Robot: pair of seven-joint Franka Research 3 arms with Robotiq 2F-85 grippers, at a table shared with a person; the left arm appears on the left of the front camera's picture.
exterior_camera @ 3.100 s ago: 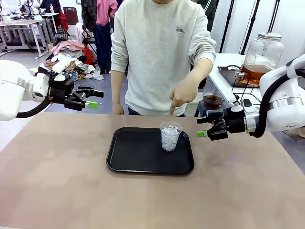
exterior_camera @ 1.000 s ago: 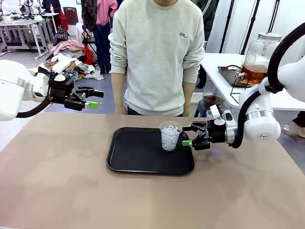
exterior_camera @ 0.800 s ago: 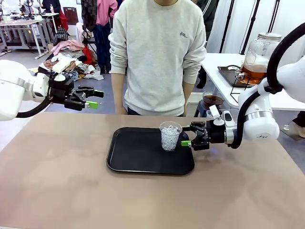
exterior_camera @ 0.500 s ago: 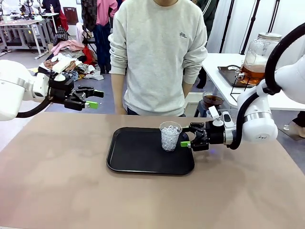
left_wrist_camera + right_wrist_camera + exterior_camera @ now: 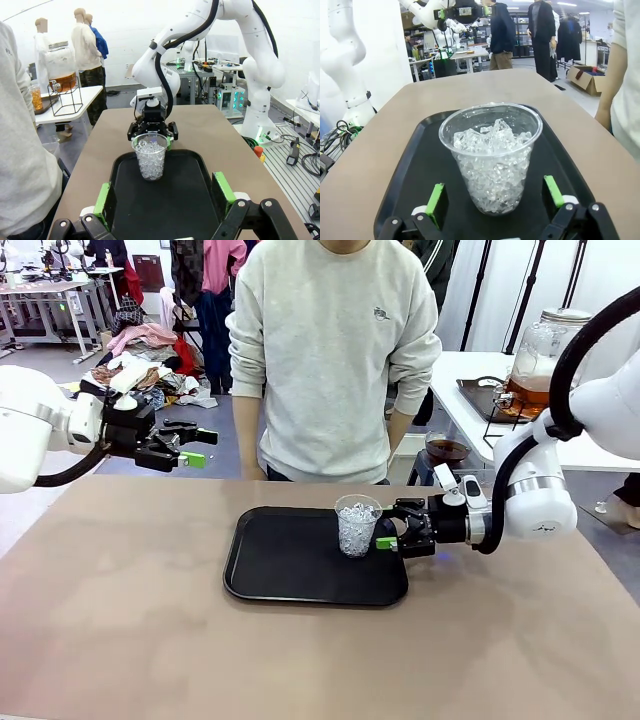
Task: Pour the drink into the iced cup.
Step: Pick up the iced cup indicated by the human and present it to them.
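Observation:
The iced cup (image 5: 357,526), clear plastic and full of white ice, stands upright on the right part of a black tray (image 5: 270,570). My right gripper (image 5: 388,532) is open at cup height just to its right, green pads close to the cup's sides but apart from them. In the right wrist view the cup (image 5: 491,155) sits between the pads (image 5: 437,204). My left gripper (image 5: 195,447) hangs open and empty over the table's far left edge, facing the cup (image 5: 149,156). The drink (image 5: 530,392), amber in a big glass jar, stands on the side table at right.
A person (image 5: 335,360) stands at the far side of the table behind the tray, arms hanging down. A small glass of dark liquid (image 5: 446,449) sits behind my right arm. The white side table (image 5: 470,375) carries the jar on a wire stand.
My right gripper has slid left, bringing its open fingers up to the cup. The person's pointing hand has dropped back to their side. The left arm has stayed put.

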